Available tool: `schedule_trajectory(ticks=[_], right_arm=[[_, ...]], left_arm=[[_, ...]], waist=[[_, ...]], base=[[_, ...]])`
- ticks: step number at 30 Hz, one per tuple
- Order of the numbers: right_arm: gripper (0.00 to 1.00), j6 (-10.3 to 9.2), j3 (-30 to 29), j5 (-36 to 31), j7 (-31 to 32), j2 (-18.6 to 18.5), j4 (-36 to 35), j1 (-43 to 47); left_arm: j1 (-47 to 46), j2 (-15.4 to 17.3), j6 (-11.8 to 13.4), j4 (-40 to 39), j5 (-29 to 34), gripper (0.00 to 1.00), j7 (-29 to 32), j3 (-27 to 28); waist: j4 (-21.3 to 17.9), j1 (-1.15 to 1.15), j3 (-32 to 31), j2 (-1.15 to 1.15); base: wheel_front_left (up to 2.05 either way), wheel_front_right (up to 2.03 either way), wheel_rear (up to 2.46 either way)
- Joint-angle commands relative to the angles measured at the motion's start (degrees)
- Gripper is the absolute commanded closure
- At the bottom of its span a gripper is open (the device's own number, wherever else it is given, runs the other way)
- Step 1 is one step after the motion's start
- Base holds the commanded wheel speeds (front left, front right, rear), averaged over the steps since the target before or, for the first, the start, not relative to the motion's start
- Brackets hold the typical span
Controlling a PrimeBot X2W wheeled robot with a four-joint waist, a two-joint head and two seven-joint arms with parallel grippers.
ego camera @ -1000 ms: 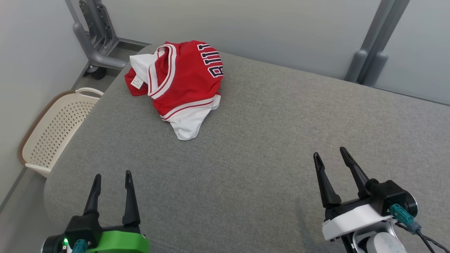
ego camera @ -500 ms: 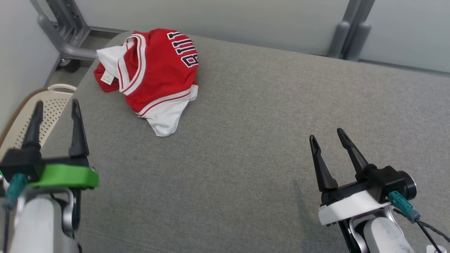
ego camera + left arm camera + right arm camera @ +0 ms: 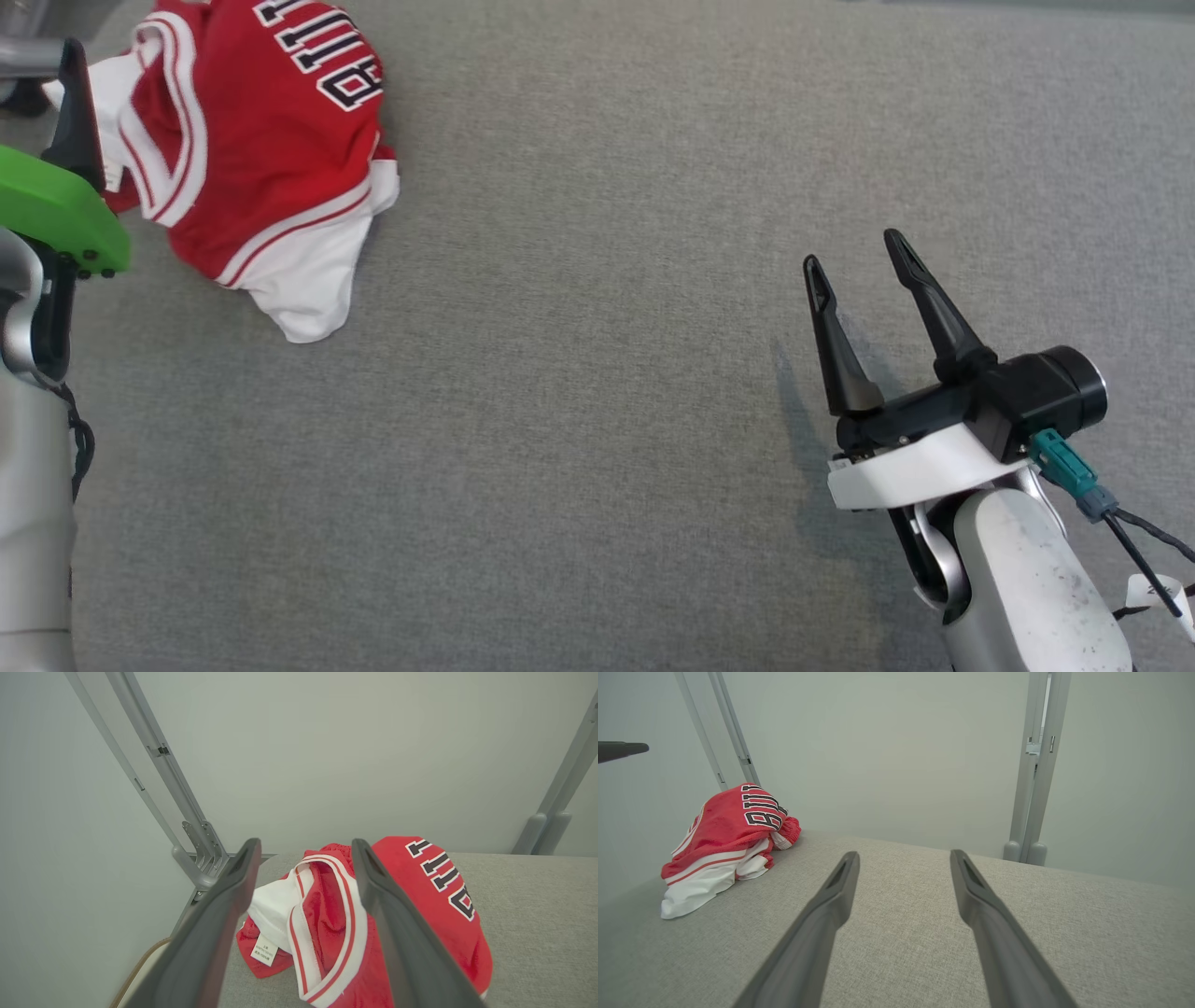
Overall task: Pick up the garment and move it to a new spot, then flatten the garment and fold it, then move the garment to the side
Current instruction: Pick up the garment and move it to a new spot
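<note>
The garment (image 3: pixel 261 140), a crumpled red and white jersey with dark lettering, lies at the far left of the grey padded table (image 3: pixel 597 373). My left gripper (image 3: pixel 303 847) is open and hovers just short of the garment (image 3: pixel 327 914), whose collar and white label show between the fingers. In the head view one dark left finger (image 3: pixel 73 112) stands at the garment's left edge above the green mount. My right gripper (image 3: pixel 851 248) is open and empty over bare table, far right of the garment (image 3: pixel 728 849).
Grey metal frame posts (image 3: pixel 187 812) (image 3: pixel 1036 788) stand behind the table against a pale wall. The table's rounded left edge runs just beyond the garment, and the brown rim of a basket (image 3: pixel 140 970) shows below it.
The head camera has tilted down and closer. My left arm has risen and reached forward to the garment's left side. Both grippers stay open, and the garment lies as before.
</note>
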Motion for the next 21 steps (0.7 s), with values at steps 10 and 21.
schedule_trajectory(ticks=[10,21], right_arm=[[0.00,0.03,-0.5,-0.8,-0.2,-0.2,-1.5,-3.7],[0.00,0.03,-1.0,-1.0,-0.2,-0.2,-1.4,-4.3]], left_arm=[[-7.3,4.7,-0.6,8.9,-7.6,0.00,6.5,-4.7],[-8.8,5.7,-0.6,15.5,-9.1,0.53,4.4,-6.2]], waist=[[-9.0,0.00,12.8,0.58],[-10.1,0.00,14.9,0.58]], base=[[0.00,0.00,0.00],[0.00,0.00,0.00]])
